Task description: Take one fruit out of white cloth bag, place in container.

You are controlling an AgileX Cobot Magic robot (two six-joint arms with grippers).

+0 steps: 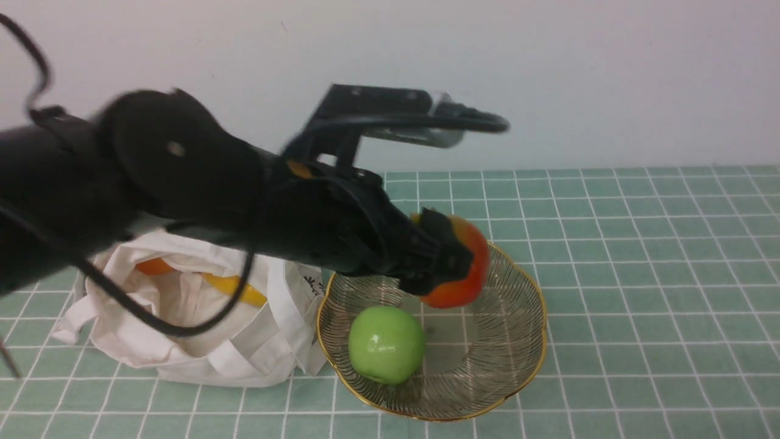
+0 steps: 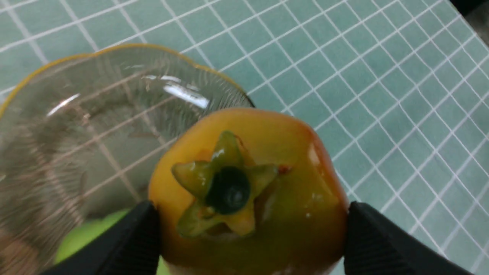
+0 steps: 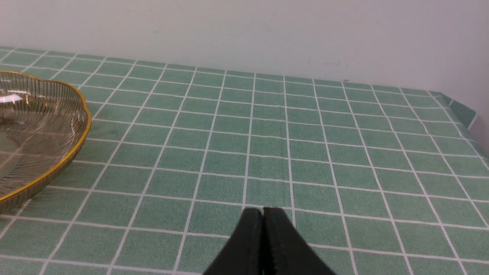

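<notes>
The left gripper (image 1: pixel 443 256) is clamped on the fruit (image 1: pixel 478 263), with one black finger on each side. It holds the fruit in the air over the far side of the container (image 1: pixel 541 317). A green apple (image 1: pixel 386 344) lies inside the container, toward the front edge of the table (image 1: pixel 640 274). The white cloth bag (image 1: pixel 201 350) lies just beside the container, on the side of the table's left edge. The right gripper (image 3: pixel 263 214) has its jaws pressed together, low over the table.

No word, number or brand name can be read in any of the three views. The only marking is a small patch of black print (image 1: pixel 314 283) on the white cloth bag (image 1: pixel 201 366), on the side next to the glass bowl (image 1: pixel 544 317). It is too small and blurred for its characters to be made out.
</notes>
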